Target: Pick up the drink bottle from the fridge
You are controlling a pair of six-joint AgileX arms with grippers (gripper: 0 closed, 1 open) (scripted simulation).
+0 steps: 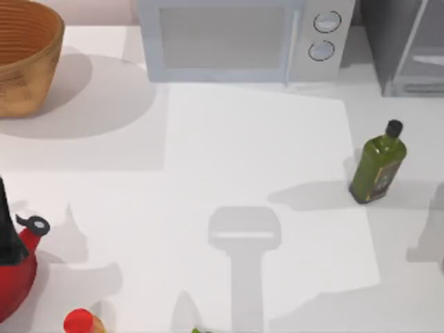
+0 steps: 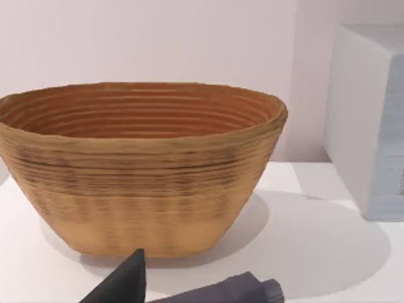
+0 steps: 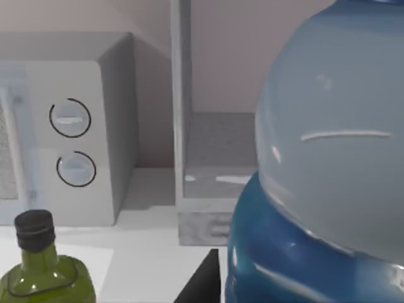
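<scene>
At the table's left edge in the top view stood a red kettle, with a red-capped bottle just beside it at the near edge. A woven basket sat at the far left corner. The left wrist view faced that basket from close by, with dark parts of the left gripper low before it; whether that gripper was apart or together could not be told. Right of the basket, along the back, stood the microwave, its two knobs on its right side. Farther right, a green bottle stood upright on the table, well apart from the microwave. The fridge occupied the far right corner, its inside open to the right wrist view.

The drink bottle loomed very close in the right wrist view, outside the fridge, pale upper body and blue lower part both showing. A dark part of the right gripper showed just beside the blue lower part; whether it clamped the drink bottle could not be told.
</scene>
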